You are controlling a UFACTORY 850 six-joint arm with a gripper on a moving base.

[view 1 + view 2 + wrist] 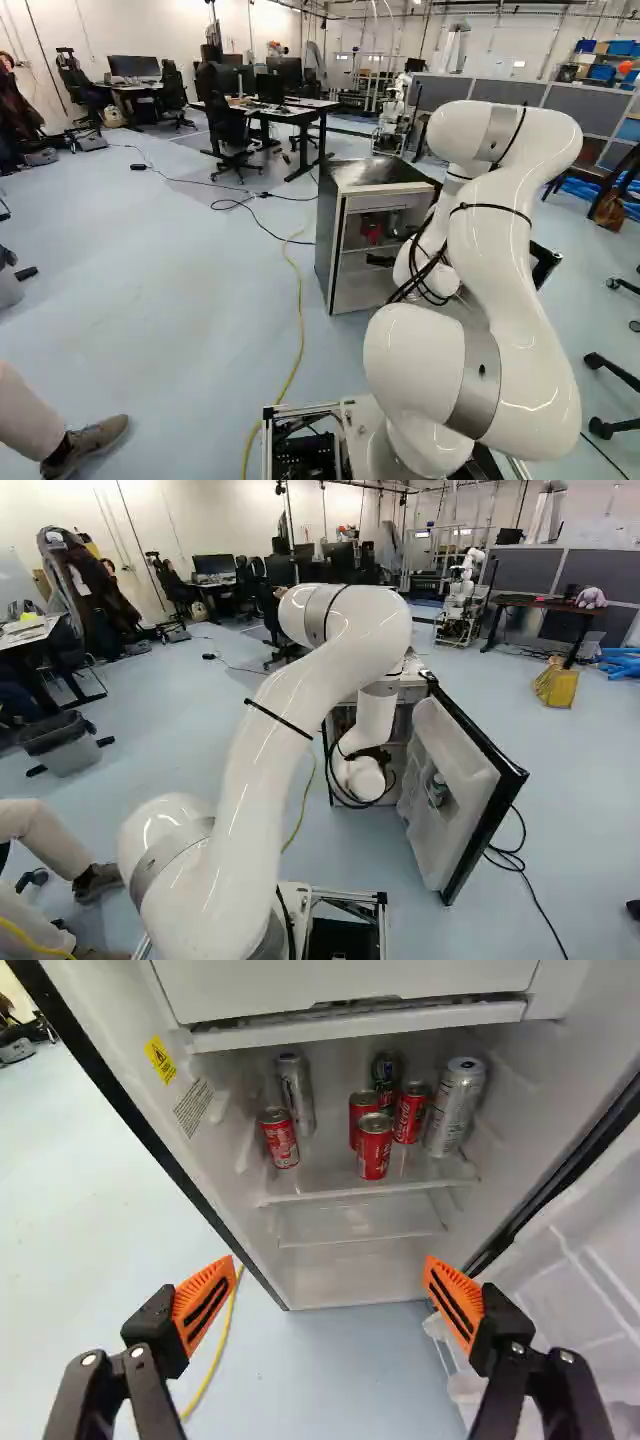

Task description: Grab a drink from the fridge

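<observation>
The gripper (381, 261) is at the open front of the small fridge (325, 235). In the wrist view the gripper (328, 1302) stands open, nothing between its orange pads. Ahead of it, inside the fridge (345, 1280), drink cans stand on the upper shelf (320, 1192): a front red can (374, 1150), another red can (280, 1140) apart to one side, two more red cans (361, 1110) (410, 1115) behind, a dark can (387, 1068), a silver can (296, 1090) and a large silver can (457, 1105). The fridge door (485, 825) hangs open.
The open door stands right of the arm in the right base view, a container (438, 790) in its pocket. A yellow cable (297, 320) runs along the floor beside the fridge. Desks (295, 110) and another robot (462, 595) stand beyond. A person's shoe (88, 440) is at the left.
</observation>
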